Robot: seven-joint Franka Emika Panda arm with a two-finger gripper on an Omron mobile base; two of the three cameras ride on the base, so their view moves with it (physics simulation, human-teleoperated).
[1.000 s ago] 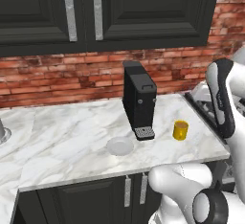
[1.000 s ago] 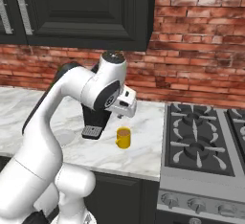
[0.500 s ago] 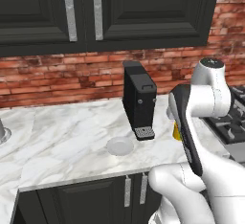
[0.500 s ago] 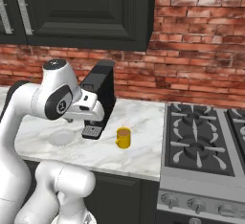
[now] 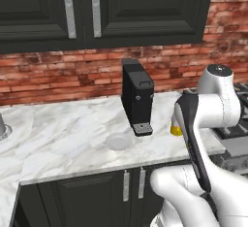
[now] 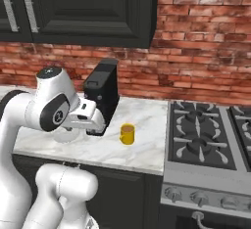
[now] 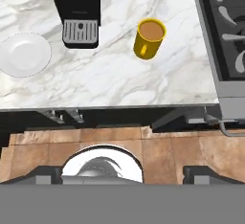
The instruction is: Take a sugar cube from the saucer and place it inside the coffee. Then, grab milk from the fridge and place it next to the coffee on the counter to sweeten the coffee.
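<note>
Room: brick wall behind a white marble tabletop (image 5: 58, 129), dark cupboards above and below, a stove (image 6: 211, 140) at the right end.
Change: over the last second the arm has been swung back from the tabletop and turned away from the stove side; the cup, partly hidden behind the arm half a second ago in the left base view, still is.
Fingers: the two dark tips (image 7: 45, 174) are seen wide apart at the bottom of the hand view, with nothing between them, above the floor in front of the cabinets.
Saucer: the saucer (image 7: 23, 54) lies bare just beside the black coffee machine (image 5: 137, 102); no sugar cube is seen on it.
Coffee: the coffee (image 7: 149, 38) stands upright on the other side of the machine, near the stove; brown liquid is seen inside, and no cube can be made out.
Meaning: the sugar step is judged done, so the milk is next.
Edges: the cup stands well back from the front edge.
Open room: bare marble is left all round the cup for the milk, most of it behind.
</note>
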